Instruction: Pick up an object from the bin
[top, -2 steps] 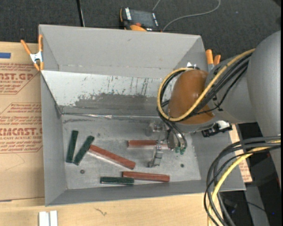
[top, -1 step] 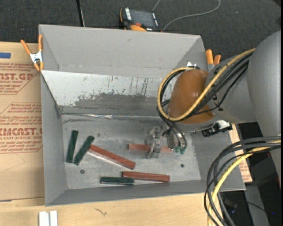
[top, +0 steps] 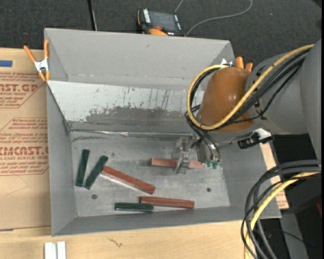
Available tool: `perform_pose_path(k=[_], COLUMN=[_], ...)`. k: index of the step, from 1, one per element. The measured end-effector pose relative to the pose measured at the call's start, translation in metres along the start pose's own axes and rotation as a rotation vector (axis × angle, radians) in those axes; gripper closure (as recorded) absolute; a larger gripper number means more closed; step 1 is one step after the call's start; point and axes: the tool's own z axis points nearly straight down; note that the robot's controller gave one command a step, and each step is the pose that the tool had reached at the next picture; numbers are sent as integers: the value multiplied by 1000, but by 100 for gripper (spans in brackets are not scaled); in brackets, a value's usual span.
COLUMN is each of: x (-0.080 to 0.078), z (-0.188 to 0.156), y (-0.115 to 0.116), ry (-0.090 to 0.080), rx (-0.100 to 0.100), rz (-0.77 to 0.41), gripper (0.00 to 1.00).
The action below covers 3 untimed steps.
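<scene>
Just under the gripper (top: 186, 159) lay a reddish-brown stick (top: 162, 162) on the scratched grey bin floor (top: 135, 144) (how its grip stood, I could not tell).

In the bin (top: 59, 144), two sticks (top: 83, 166) lie side by side at left, a slanted stick (top: 128, 179) mid-floor, two more (top: 167, 202) along the near wall; the pincer (top: 183, 161) is over another stick (top: 163, 162) at right

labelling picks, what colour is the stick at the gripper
Reddish brown; the stick at the gripper shows best in the camera view.
</scene>
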Motion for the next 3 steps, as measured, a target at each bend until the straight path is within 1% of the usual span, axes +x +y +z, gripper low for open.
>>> perform_pose_path(k=[1, 2, 3], x=[-1, -2, -3], z=[-24, -66, -79], y=[1, 1, 2], ry=[1, -1, 2], rx=[0, 0, 0], rz=[-1, -1, -2], gripper=[100, 100, 100])
